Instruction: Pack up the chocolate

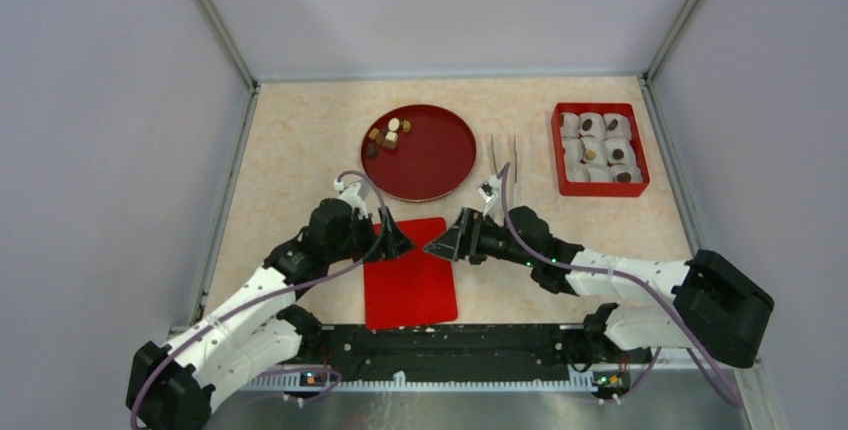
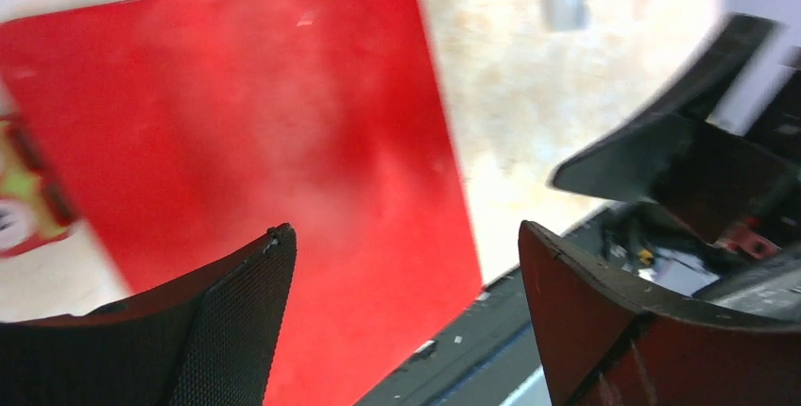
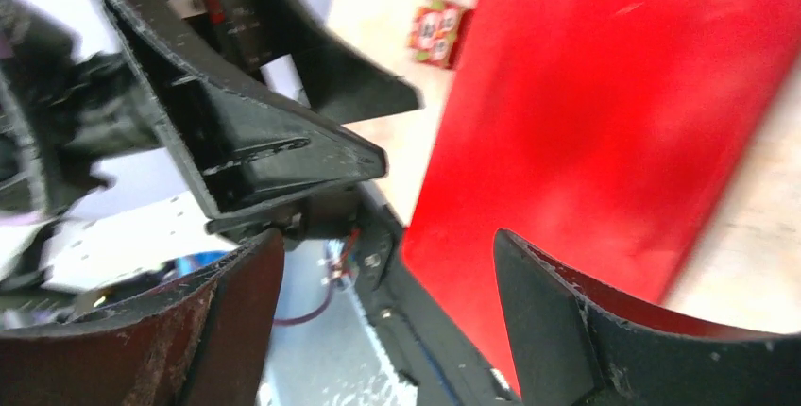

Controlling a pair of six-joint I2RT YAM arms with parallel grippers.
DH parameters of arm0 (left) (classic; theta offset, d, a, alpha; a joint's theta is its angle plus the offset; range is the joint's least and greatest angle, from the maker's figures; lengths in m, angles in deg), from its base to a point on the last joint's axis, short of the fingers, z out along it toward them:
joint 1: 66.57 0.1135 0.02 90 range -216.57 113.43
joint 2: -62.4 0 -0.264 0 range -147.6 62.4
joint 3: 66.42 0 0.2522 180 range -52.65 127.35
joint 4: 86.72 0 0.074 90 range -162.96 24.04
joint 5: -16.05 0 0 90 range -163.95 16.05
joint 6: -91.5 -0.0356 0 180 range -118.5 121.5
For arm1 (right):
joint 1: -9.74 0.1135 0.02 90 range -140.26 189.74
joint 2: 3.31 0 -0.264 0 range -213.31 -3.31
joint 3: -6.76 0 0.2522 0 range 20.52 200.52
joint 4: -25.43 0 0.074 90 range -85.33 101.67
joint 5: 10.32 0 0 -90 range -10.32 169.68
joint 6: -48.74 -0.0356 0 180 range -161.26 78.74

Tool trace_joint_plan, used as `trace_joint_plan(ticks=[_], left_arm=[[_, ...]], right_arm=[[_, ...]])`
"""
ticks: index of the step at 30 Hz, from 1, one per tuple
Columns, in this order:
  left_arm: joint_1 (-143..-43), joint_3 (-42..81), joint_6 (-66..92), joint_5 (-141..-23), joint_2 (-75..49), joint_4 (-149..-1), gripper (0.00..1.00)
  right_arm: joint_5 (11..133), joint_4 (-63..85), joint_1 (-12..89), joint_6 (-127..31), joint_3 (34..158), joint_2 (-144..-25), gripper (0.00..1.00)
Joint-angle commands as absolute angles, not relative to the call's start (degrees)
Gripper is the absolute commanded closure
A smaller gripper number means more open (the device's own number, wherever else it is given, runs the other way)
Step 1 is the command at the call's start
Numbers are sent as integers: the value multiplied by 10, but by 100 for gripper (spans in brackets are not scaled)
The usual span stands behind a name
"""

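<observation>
**Left gripper (image 2: 404, 231) and right gripper (image 3: 387, 245) standing wide above a mat (image 2: 236, 123)**

Left wrist: fingers (image 2: 236, 330) are gaping, holding nothing. Right wrist: likewise. Top: chocolate (image 1: 388, 135) is lying on the plate (image 1: 445, 170), apart from both grippers; more is sitting in the box (image 1: 556, 150).

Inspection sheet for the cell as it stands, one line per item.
Surface: beige table, a red flat sheet at the near edge.
Job's things: chocolate chunks on the red plate; several more in paper cups in the red box.
Clutter: tweezers between plate and box; small patterned packet by the sheet's edge.
Grippers: left gripper and right gripper open, empty, facing each other over the sheet's far edge.
Cables: purple cable along each arm, looping at the left wrist.
Surroundings: grey walls on three sides.
</observation>
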State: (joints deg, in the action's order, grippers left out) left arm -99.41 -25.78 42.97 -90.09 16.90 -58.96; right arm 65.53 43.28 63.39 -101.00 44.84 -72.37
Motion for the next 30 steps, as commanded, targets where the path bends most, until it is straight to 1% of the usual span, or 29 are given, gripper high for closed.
trace_joint_plan(ticks=[1,2,3,5,11,14,20,22,26,28,30], left_arm=[[-996,-192,435,-723,132,-423,5],[-996,-183,446,-704,116,-395,2],[-996,-178,455,-698,105,-374,1],[-997,-175,476,-695,91,-342,1],[-996,-231,530,-696,86,-344,1],[-996,-248,543,-732,74,-360,1],[-997,-266,563,-737,51,-356,1],[-996,-277,557,-788,43,-397,1],[-997,-320,572,-916,57,-536,1],[-996,-327,591,-953,78,-576,1],[-997,-322,604,-958,110,-590,1]], right_arm=[[779,254,640,-957,509,-714,21],[808,203,640,-948,519,-721,21],[830,177,640,-939,528,-731,20],[836,154,640,-933,538,-757,20],[827,161,641,-942,543,-823,20],[821,165,643,-943,547,-839,20],[800,195,647,-958,539,-857,19],[774,221,647,-965,530,-862,19],[743,273,647,-986,518,-875,19],[727,310,647,-1000,507,-875,19],[723,330,647,-1011,495,-871,19]])
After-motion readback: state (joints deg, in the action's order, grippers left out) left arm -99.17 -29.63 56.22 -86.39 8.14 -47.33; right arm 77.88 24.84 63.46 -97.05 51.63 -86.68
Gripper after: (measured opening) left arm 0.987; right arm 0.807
